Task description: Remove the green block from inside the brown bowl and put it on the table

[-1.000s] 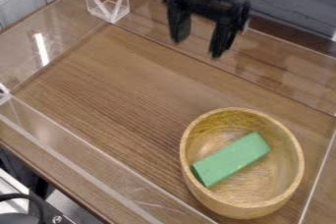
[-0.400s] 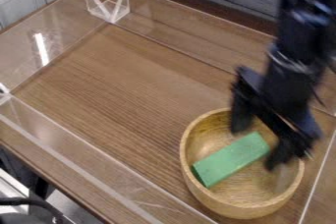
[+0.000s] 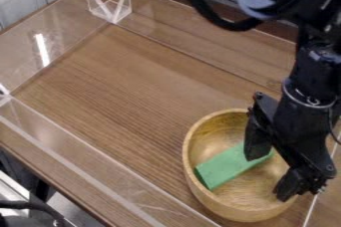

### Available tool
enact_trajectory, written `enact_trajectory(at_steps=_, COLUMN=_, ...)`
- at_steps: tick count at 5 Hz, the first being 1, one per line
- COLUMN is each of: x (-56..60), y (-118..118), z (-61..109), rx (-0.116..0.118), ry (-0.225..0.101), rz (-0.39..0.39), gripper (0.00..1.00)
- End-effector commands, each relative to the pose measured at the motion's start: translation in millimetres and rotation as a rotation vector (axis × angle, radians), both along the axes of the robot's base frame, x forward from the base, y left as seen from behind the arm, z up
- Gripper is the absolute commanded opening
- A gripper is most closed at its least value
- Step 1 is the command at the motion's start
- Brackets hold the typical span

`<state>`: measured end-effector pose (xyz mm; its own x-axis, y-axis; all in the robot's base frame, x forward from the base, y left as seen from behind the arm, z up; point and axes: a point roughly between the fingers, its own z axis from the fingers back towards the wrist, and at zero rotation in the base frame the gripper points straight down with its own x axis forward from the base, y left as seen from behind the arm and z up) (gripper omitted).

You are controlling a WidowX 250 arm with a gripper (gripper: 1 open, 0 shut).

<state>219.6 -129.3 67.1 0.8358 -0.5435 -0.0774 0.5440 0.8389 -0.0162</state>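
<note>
Bowl (image 3: 213, 203): round, pale tan, thick rim, toward the near right of the bench (image 3: 114, 92). Visible grain on the bench's brown top. Bowl's right part partly hidden under the gripper.

Block (image 3: 226, 168): bright green, flat-sided, inside the bowl, lying on its floor toward the left side. Set slantwise, one end pointing to the lower left, the other up and to the right. Upper right end runs in beside the dark gripper parts; lower left end near the bowl wall.

Arm: black, comes in from the top right of the view, covering much of the upper right. Jaws (image 3: 269, 167) low over the bowl, standing open, one finger by the block's upper right end, the other over the right part of the bowl. Whether either finger touches the block, cannot tell from this angle. No grip on it seen; block rests in the bowl.

Bench edge: low clear acrylic wall (image 3: 40, 50) along the left, bright glints on it. Clear angular piece (image 3: 110, 4) near the far left corner, whitish along its edges. Dark cables (image 3: 30, 207) at the lower left, outside the wall, one curving in a loop. Bare wood between the clear piece and the bowl.
</note>
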Motion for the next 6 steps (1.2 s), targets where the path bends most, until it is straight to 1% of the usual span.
enact_trajectory(at_steps=1, x=4.9, y=5.7, z=9.9, rx=-0.036, ry=-0.048, rz=-0.014, gripper=1.00)
enact_trajectory(at_steps=3, x=6.3, y=16.9, z=9.1, rx=-0.062, ry=-0.059, rz=-0.011, gripper=1.00)
enact_trajectory(at_steps=4, x=7.5, y=22.0, z=12.2, rx=-0.076, ry=-0.065, rz=0.001, gripper=1.00)
enact_trajectory(at_steps=5, x=10.5, y=26.8, z=12.4, rx=-0.086, ry=-0.072, rz=0.008, gripper=1.00)
enact_trajectory(at_steps=6, x=12.6, y=28.8, z=10.2, rx=-0.092, ry=-0.083, rz=-0.001, gripper=1.00)
